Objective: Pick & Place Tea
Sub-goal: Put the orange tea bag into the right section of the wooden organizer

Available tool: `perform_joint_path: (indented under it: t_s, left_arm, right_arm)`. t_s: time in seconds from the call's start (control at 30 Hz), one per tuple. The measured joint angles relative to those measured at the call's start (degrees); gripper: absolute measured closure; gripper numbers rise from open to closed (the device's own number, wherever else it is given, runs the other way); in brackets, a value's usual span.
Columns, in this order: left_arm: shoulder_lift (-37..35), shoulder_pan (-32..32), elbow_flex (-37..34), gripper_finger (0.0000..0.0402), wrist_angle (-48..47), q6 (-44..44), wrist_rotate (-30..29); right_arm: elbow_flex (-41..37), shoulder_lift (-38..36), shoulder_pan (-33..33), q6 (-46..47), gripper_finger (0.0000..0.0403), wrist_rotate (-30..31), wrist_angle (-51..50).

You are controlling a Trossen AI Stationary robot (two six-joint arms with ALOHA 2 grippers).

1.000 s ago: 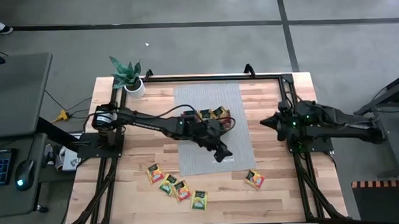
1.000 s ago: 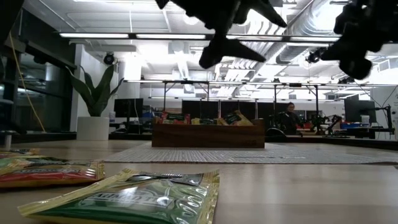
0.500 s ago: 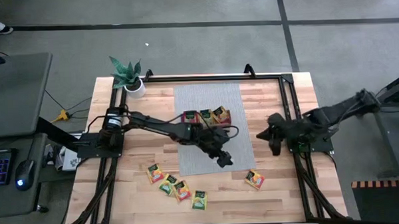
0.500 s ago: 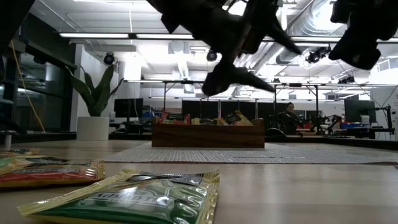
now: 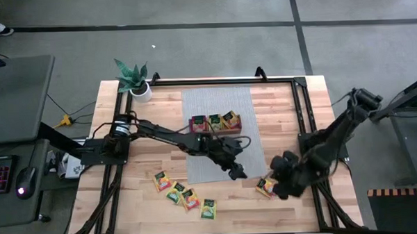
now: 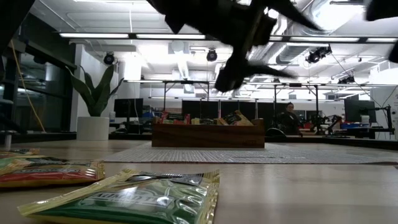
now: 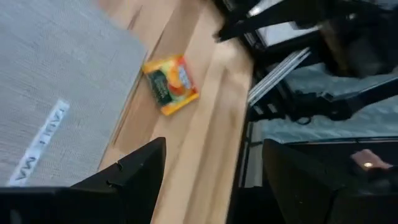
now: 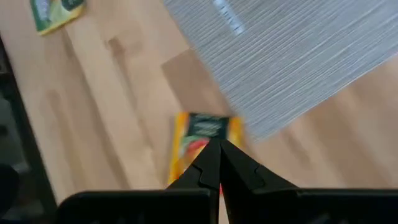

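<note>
A lone yellow-orange tea packet [image 5: 265,188] lies flat on the wood by the grey mat's near right corner. It also shows in the left wrist view [image 7: 170,84] and the right wrist view [image 8: 202,140]. My right gripper [image 5: 276,186] [image 8: 219,149] hovers shut just above it. My left gripper [image 5: 240,174] [image 7: 211,171] is open over the mat's near right part, and high above the table in the low view [image 6: 249,46]. Several more packets [image 5: 183,196] lie flat near the near edge [image 6: 143,199]. The wooden tray [image 5: 214,131] [image 6: 208,135] sits on the mat with packets standing in it.
The grey mat [image 5: 215,103] covers the table's middle. A potted plant [image 5: 134,79] stands at the far left corner. Black frame rails [image 5: 221,80] run along the far edge and both sides. Bare wood lies between the lone packet and the packet group.
My right arm has swung out from its place at the table's right side toward the near edge and down, until its shut gripper came over the lone packet. My left gripper has drifted a little toward the near right over the mat and has turned, staying open.
</note>
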Motion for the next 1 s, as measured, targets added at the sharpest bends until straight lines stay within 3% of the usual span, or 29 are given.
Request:
perform_joint_path:
  t_s: [0.2,0.33,0.6,1.0]
  left_arm:
    - [1.0,-2.1,0.1,0.0138,3.8,-0.3,1.1]
    - [2.2,-3.3,-0.4,0.0138,4.1,-0.7,1.2]
    - [5.3,-4.4,2.3,0.0138,8.3,-6.4,-0.3]
    - [10.6,-5.1,10.5,0.0138,6.9,-10.3,-1.7]
  right_arm:
    - [0.9,7.0,8.6,15.3,0.0403,5.8,4.8]
    - [0.9,11.6,10.8,21.0,0.0403,5.3,5.8]
    - [0.9,17.6,12.9,21.4,0.0403,4.0,10.0]
    - [0.9,18.3,13.1,19.6,0.0403,7.4,9.5]
